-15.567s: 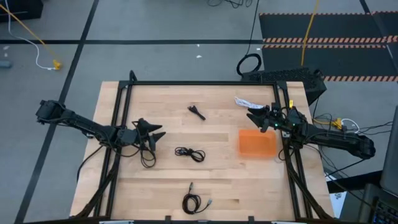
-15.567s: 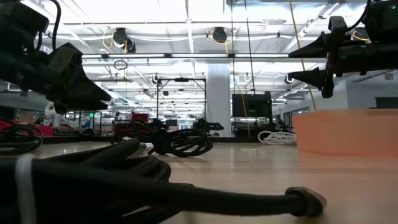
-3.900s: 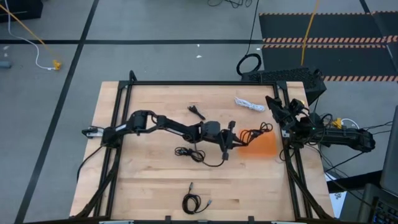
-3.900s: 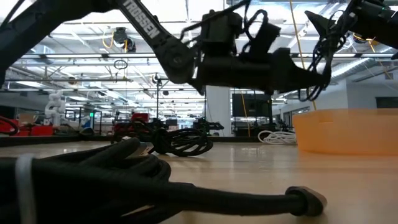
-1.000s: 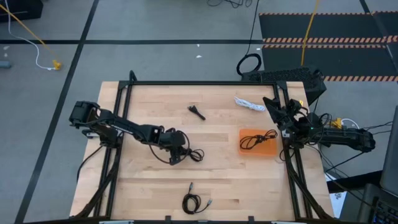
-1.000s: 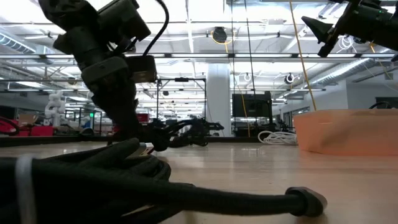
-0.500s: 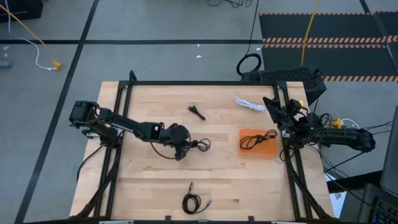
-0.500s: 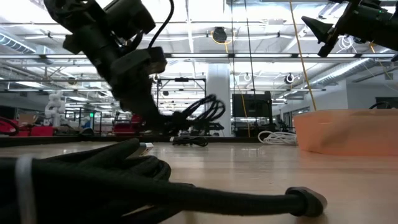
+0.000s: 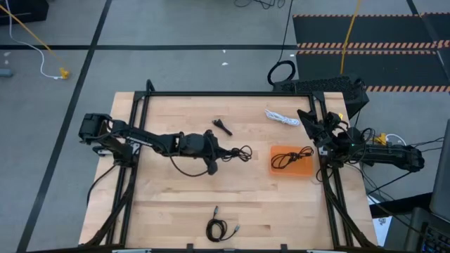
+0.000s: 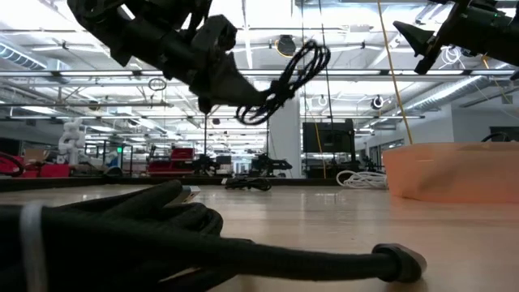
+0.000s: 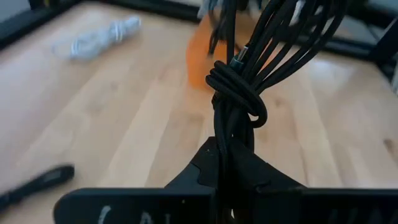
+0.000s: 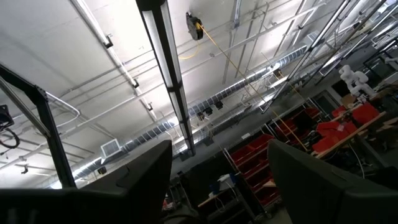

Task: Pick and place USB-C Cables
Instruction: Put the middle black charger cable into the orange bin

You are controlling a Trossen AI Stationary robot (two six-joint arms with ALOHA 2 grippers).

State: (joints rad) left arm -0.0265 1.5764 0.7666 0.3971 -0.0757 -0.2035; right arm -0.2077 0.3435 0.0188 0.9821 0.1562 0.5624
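The tabletop (image 9: 176, 204) was recorded from above, with clock directions taken from its centre. The orange tray (image 9: 301, 169) was seen at about 3 o'clock, and one black USB-C cable (image 9: 290, 157) was already lying coiled inside it.

The left arm was reaching across from 9 o'clock, and its left pincer (image 9: 215, 152) was found just short of centre, raised clear of the wood. It was clamped together on a second black cable bundle (image 9: 238, 153), whose loops hung out toward the tray; the grip on the knotted stem was confirmed in the left wrist view (image 11: 235, 99). In the low view the bundle (image 10: 292, 77) was seen well above the tabletop surface.

The right arm was parked at 3 o'clock beyond the tray, with the right pincer (image 9: 310, 124) tilted upward and its fingers standing apart, nothing between them.

Cables remaining on the tabletop were noted: the white cable (image 9: 283, 117) at about 1 o'clock, a small black cable (image 9: 222, 126) at 12 o'clock, and a coiled black cable (image 9: 219, 228) at 6 o'clock near the front edge.

Progress was judged as follows: one cable delivered, one in transit toward the tray, three not yet handled. The carried bundle was judged still short of the tray rim, so release was not yet possible.
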